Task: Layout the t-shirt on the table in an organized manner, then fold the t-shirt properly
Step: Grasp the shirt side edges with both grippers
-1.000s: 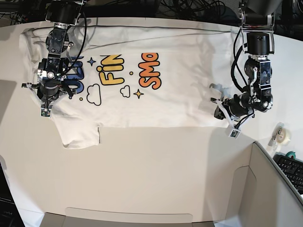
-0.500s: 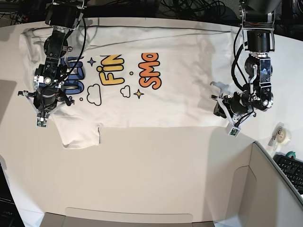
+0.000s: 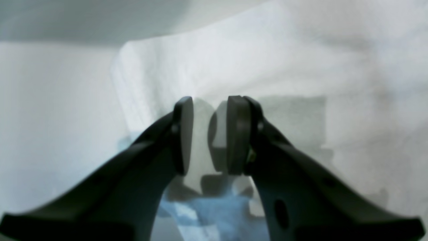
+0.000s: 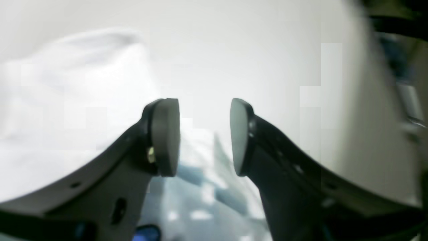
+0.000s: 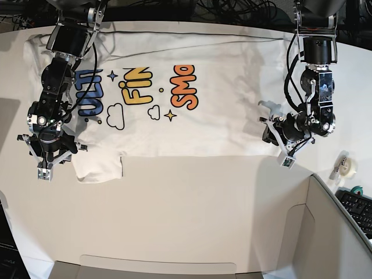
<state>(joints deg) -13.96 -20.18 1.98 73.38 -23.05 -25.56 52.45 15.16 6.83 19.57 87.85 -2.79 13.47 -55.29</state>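
The white t-shirt (image 5: 221,104) lies spread flat, print up, across the far half of the table (image 5: 186,215), one sleeve (image 5: 99,165) pointing to the front. My right gripper (image 5: 47,152) hangs over the shirt's left edge by that sleeve. In the right wrist view it (image 4: 204,113) is open and empty, with cloth (image 4: 67,83) to its left and bare table (image 4: 250,50) ahead. My left gripper (image 5: 269,136) sits at the shirt's right edge. In the left wrist view it (image 3: 210,110) is narrowly open just above the cloth (image 3: 301,60), nothing between the pads.
A tape roll (image 5: 347,167) and a keyboard (image 5: 357,209) lie at the right. A grey-white box panel (image 5: 337,232) stands at the front right. Cables (image 5: 232,9) run behind the table's far edge.
My right gripper has moved toward the front along the shirt's left edge, down to the sleeve. My left gripper has hardly moved. The shirt lies as before.
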